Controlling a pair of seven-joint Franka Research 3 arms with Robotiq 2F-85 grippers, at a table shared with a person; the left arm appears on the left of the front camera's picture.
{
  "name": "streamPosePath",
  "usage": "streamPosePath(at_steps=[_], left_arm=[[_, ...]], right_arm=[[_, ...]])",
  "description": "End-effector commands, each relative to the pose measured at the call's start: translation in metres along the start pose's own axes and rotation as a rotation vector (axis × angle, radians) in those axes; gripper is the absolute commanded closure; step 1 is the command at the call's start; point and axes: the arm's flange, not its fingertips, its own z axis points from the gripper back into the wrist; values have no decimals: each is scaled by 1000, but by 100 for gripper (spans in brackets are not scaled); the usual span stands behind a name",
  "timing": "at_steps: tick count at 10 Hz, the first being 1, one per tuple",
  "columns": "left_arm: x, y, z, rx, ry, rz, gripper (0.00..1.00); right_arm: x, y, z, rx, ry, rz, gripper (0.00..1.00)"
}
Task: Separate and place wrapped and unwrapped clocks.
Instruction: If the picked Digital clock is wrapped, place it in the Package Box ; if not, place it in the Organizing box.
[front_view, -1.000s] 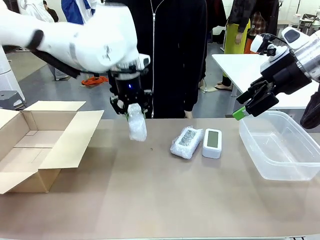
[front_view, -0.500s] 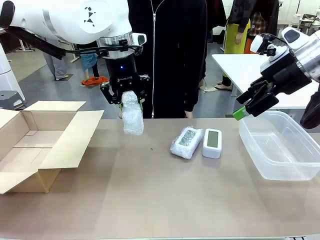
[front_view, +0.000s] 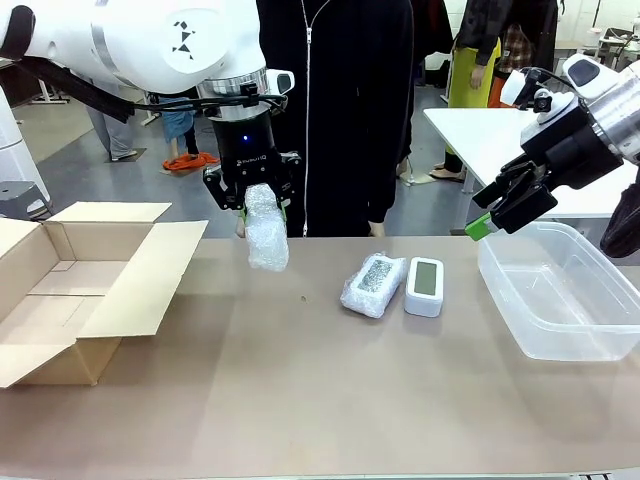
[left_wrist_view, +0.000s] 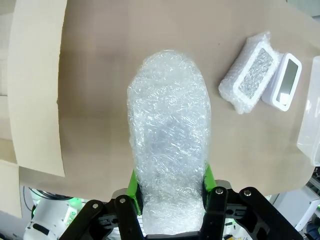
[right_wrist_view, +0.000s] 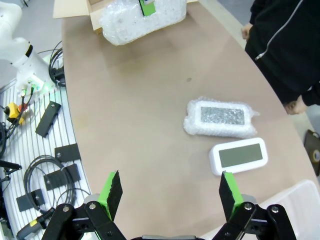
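My left gripper (front_view: 256, 208) hangs above the table's far left-middle, shut on a bubble-wrapped clock (front_view: 266, 228) that dangles below it. In the left wrist view the same bundle (left_wrist_view: 170, 135) stands between the green pads (left_wrist_view: 207, 176). A second wrapped clock (front_view: 373, 284) lies on the table at the middle, and the bare white clock (front_view: 425, 285) with a greenish screen sits right beside it. My right gripper (front_view: 500, 208) hovers open over the far right. To its left lie the wrapped clock (right_wrist_view: 220, 118) and the bare clock (right_wrist_view: 239, 156).
An open cardboard box (front_view: 60, 290) stands at the left edge. A clear plastic tub (front_view: 560, 290) sits at the right. A person in black (front_view: 340, 110) stands at the far side. A white table (front_view: 500, 140) is behind on the right.
The left gripper has lifted the wrapped clock a little higher and shifted slightly left. The right arm has held still.
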Motion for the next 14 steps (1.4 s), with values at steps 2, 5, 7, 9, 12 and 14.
streamPosePath(at_steps=[2, 5, 7, 9, 12, 14], left_arm=[[2, -1, 3, -4, -24, -10, 84], [2, -1, 3, -4, -24, -10, 84], [2, -1, 3, -4, -24, -10, 84], [0, 0, 0, 0, 0, -1, 47], [23, 86, 24, 34, -87, 87, 47], [56, 159, 22, 72, -112, 140, 47]], right_arm=[[1, -3, -1, 28, -26, 3, 0], [1, -3, -1, 28, -26, 3, 0], [1, -3, -1, 28, -26, 3, 0], [1, -3, -1, 28, -26, 3, 0], [1, -3, -1, 28, -26, 3, 0], [1, -3, -1, 28, -26, 3, 0]])
